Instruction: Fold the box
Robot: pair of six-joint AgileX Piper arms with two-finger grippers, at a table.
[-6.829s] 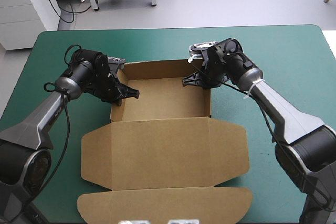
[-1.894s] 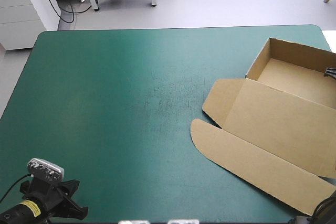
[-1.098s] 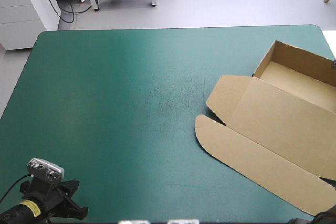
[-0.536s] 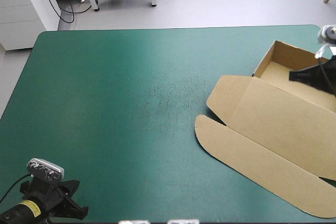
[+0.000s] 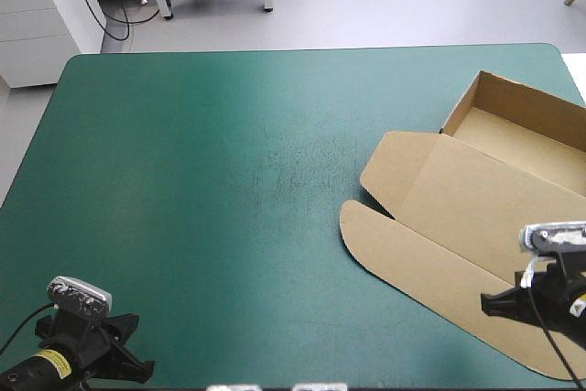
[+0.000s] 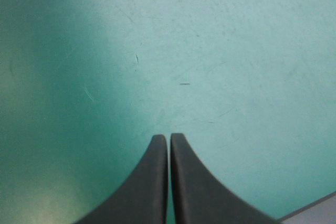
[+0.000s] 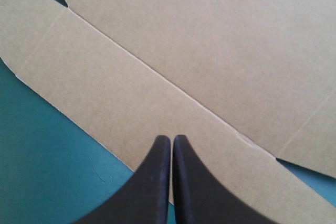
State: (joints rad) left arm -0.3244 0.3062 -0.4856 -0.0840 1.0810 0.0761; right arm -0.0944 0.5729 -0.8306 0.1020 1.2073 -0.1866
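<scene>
**Right tool at the box's tuck flap, left tool well apart**

Near edge first. Our left tool [image 6: 169,137] sits at the near-left corner over the bare teal-green bench [image 5: 229,180], pressed together, holding nothing. Our right tool [image 7: 171,139], also pressed together and empty, is above the near rim of the tuck flap [image 7: 94,77]; it doesn't touch it. The brown box [image 5: 476,208] lies ahead of it on the bench's right side. Its lid is flat, long axis slanting from mid-bench to the near-right edge, with the open tray [image 5: 522,130] beyond. The right arm is clearly nearer. We count one box, two tools.
</scene>
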